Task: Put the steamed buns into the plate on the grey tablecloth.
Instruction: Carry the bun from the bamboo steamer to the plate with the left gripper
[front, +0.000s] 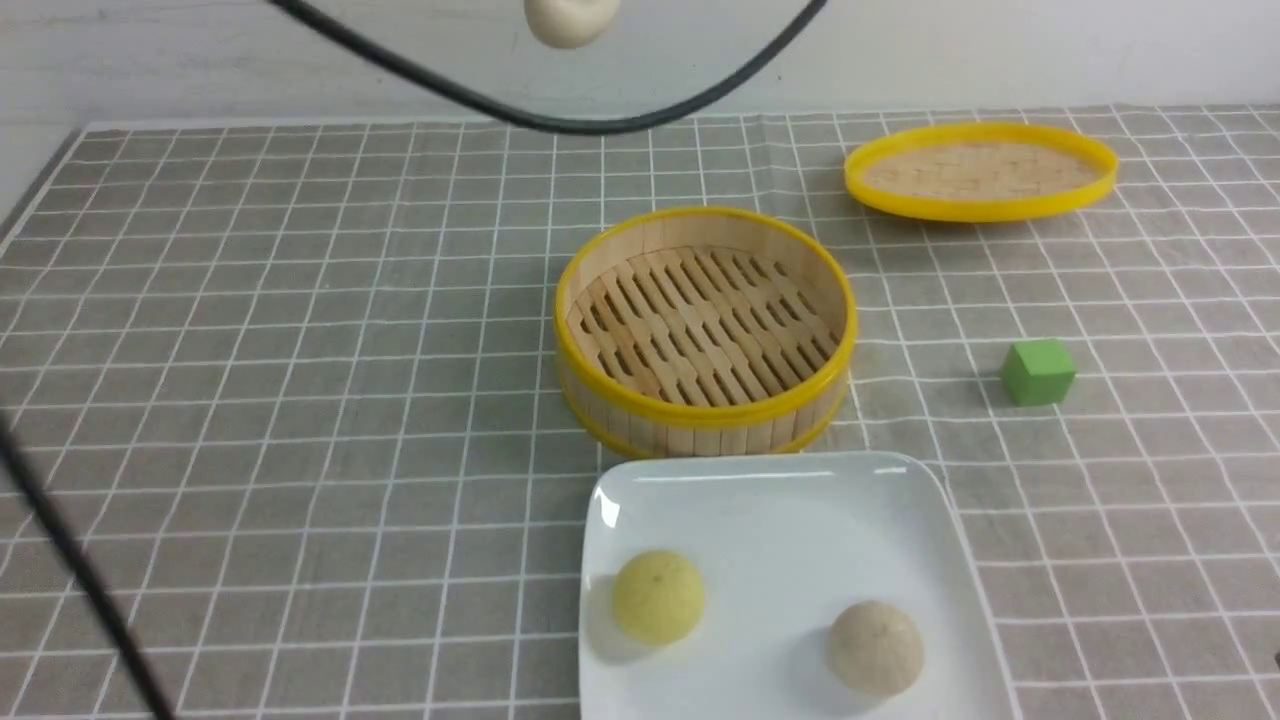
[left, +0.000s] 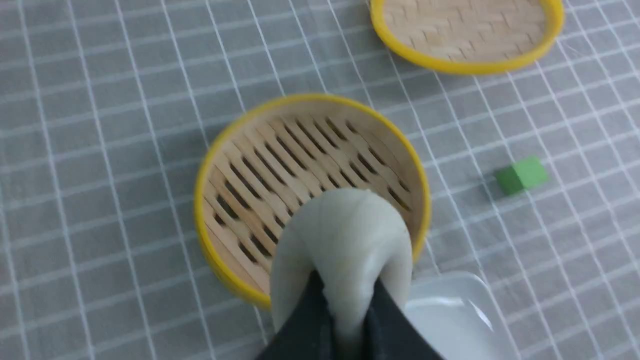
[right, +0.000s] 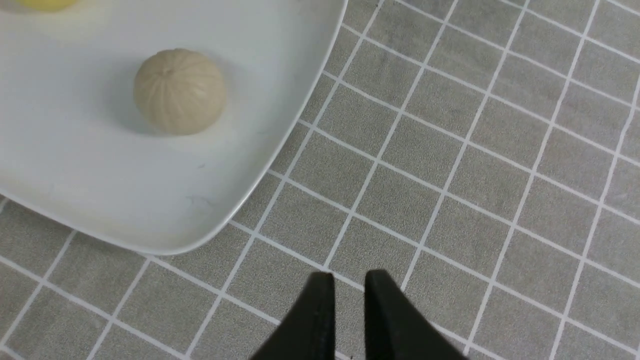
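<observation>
On the grey tablecloth (front: 300, 350) near the front edge stands the white square plate (front: 770, 470). A pale yellow steamed bun (front: 658, 597) and a beige bun (front: 875, 647) lie on it. My left gripper (left: 347, 292) is shut on a third off-white bun (left: 345, 235), squeezing it, high above the steamer basket beside the plate's far corner (left: 450, 310). That bun (front: 570, 20) shows at the top edge of the front view. My right gripper (right: 348, 281) hovers over bare cloth beside the plate (right: 150, 210), its jaws slightly apart and empty, away from the beige bun (right: 179, 91).
A round yellow-rimmed bamboo steamer basket (front: 700, 415) stands empty just behind the plate. Its flat lid (front: 980, 170) lies at the back right. A green cube (front: 1038, 372) sits right of the basket. Black cables (front: 80, 570) cross the left and top.
</observation>
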